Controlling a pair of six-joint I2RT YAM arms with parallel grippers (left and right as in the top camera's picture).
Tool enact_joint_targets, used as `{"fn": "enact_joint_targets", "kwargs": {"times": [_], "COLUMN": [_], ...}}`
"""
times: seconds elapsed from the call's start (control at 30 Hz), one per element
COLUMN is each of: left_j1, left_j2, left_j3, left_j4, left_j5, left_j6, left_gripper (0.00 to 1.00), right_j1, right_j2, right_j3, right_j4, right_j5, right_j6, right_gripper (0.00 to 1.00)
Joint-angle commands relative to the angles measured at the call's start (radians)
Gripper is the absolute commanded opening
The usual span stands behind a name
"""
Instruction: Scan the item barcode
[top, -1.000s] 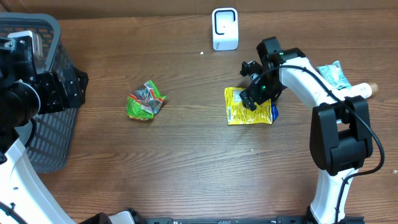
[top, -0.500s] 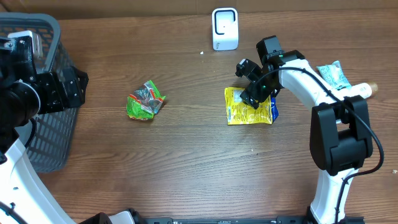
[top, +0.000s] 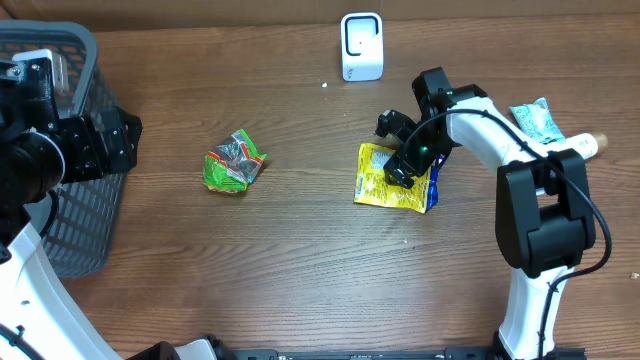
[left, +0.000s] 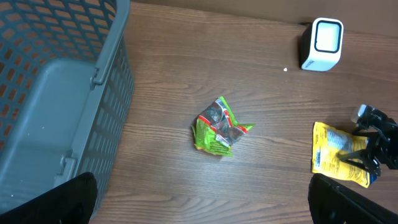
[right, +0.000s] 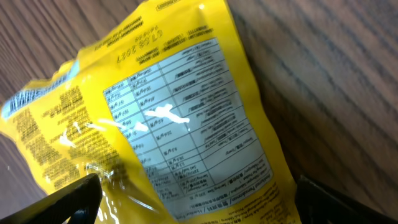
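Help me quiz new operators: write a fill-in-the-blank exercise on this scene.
The right gripper is over the yellow packet, its jaws ____.
The crumpled green packet lies between the yellow packet and the grey ____.
The white scanner stands on the wooden ____.
Missing: open; basket; table.

Nothing can be read with certainty. The yellow packet carries the only print seen close up. In the right wrist view, a white panel in its middle holds a ruled table of fine black print, upside down and too small to make out. Just beyond the panel, toward the packet's edge, runs a stamped line of digits, apparently the date 07.08.2027. The crumpled green packet, well to the yellow packet's left, shows only blurred print. The white scanner beyond it bears no readable mark.
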Motion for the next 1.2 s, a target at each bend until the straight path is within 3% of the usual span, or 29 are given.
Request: {"fn": "enact_joint_targets", "kwargs": {"times": [0.0, 0.1, 0.17, 0.23, 0.3, 0.53, 0.6, 0.7, 0.97, 1.17], "left_j1": [0.008, 0.008, 0.008, 0.008, 0.008, 0.008, 0.008, 0.008, 0.008, 0.008], "left_j2": [0.002, 0.002, 0.002, 0.002, 0.002, 0.002, 0.002, 0.002, 0.002, 0.002], "left_j3": [-0.003, -0.003, -0.003, -0.003, -0.003, -0.003, -0.003, -0.003, -0.003, -0.003], "left_j4": [0.002, 0.002, 0.002, 0.002, 0.002, 0.002, 0.002, 0.002, 0.002, 0.002], "left_j5": [0.014, 0.014, 0.014, 0.014, 0.014, 0.014, 0.014, 0.014, 0.014, 0.014], "left_j6": [0.014, 0.014, 0.014, 0.014, 0.014, 0.014, 0.014, 0.014, 0.014, 0.014], "left_gripper": [1.00, 1.00, 0.99, 1.00, 1.00, 1.00, 1.00, 1.00, 1.00, 1.00], "right_j1": [0.005, 0.005, 0.006, 0.006, 0.007, 0.006, -0.011, -0.023, 0.091, 0.257], "right_j2": [0.040, 0.040, 0.040, 0.040, 0.040, 0.039, 0.039, 0.039, 0.039, 0.039], "right_j3": [-0.113, -0.160, -0.168, -0.169, -0.169, -0.168, -0.146, -0.072, 0.245, 0.243], "right_j4": [0.045, 0.059, 0.054, 0.051, 0.052, 0.064, 0.074, 0.008, -0.281, -0.338], "right_j5": [-0.053, -0.092, -0.123, -0.149, -0.180, -0.197, -0.189, -0.182, -0.061, 0.022], "right_j6": [0.063, 0.077, 0.093, 0.140, 0.195, 0.368, 0.503, 0.547, 0.477, 0.482], "right_gripper": [1.00, 0.93, 0.80, 0.51, 0.32, 0.09, 0.04, 0.04, 0.29, 0.64]}}
